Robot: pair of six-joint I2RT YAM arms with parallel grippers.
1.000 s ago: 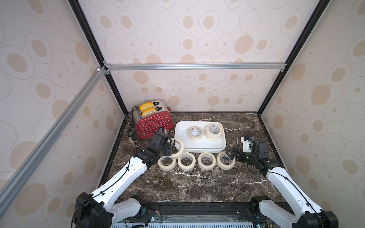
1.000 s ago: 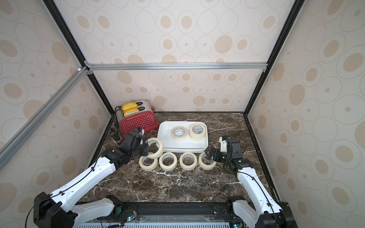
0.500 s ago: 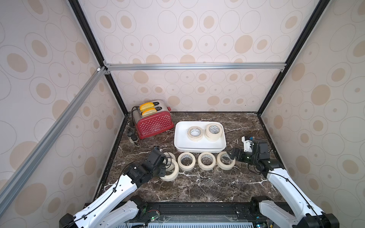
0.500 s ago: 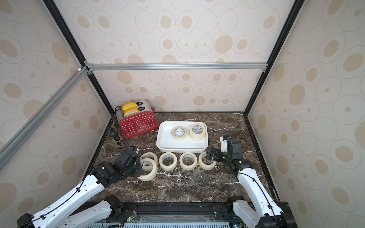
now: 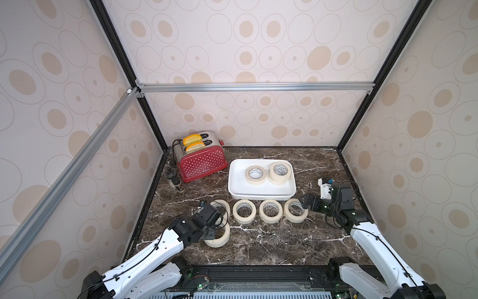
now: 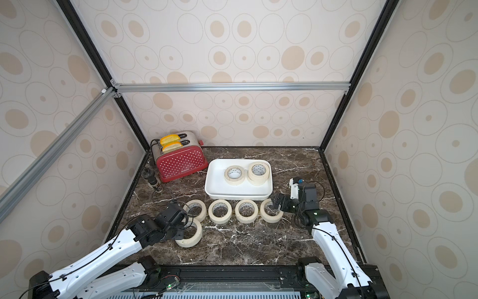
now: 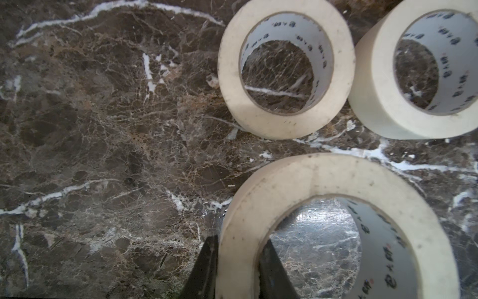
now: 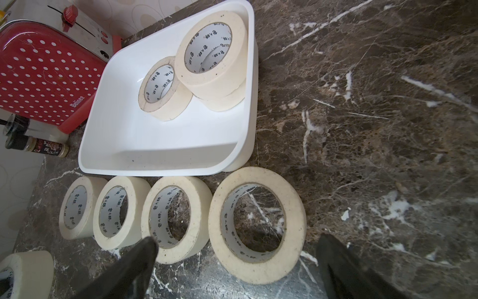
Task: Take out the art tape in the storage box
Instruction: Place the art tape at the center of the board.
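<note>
Art tape: eight rolls in all. Three are in the storage box: one flat roll, and just beside it a stack of two at the box's far right corner. A row of four lies flat on the marble table, just in front of the box's near rim, rolls close side by side.

The eighth roll is nearer me than the row's left end. My left pincer is clamped on its wall, one finger inside the core and one outside. Can't tell whether that roll sits on the table or hangs just above it.

My right pincer is spread wide and holds nothing. It's at the row's rightmost roll, which shows between the fingers in the wrist view. Contact there: can't tell.

Red white-dotted toaster is on the far left beside the box, with two yellow slices in its slots. Small bottles sit at the toaster's left, by the wall.
</note>
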